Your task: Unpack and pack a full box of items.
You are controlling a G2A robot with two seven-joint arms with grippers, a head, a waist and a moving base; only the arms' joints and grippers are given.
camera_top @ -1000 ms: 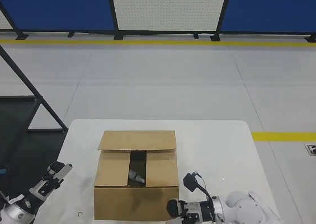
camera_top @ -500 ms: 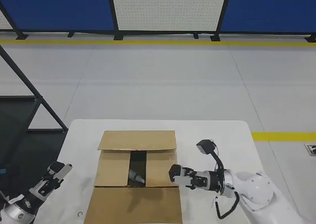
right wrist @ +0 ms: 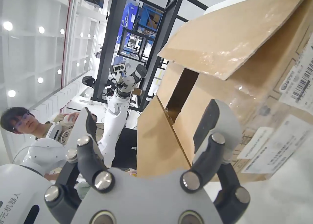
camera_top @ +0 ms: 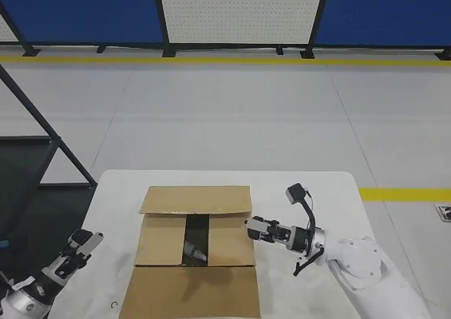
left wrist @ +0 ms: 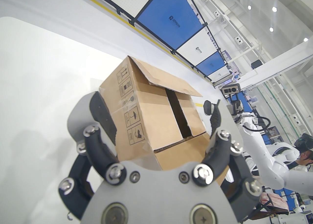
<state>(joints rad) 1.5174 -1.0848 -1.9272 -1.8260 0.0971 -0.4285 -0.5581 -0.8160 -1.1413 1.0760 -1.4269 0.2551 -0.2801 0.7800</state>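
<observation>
Cardboard box (camera_top: 195, 239) sits lower centre on the white table (camera_top: 313, 191), outer flaps open, as the right gripper (camera_top: 250, 229), fingers wide and empty, hovers beside the inner flap, the rear outer flap likely to be lifted next; left gripper (camera_top: 85, 239) rests wide-fingered at lower left.

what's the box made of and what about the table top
The box: brown corrugated cardboard, matte; a cut flap edge shows the fluted core in the left wrist view. Glossy strips on it look like clear tape. The table: smooth white, slight sheen; laminate or painted, cannot tell.
</observation>
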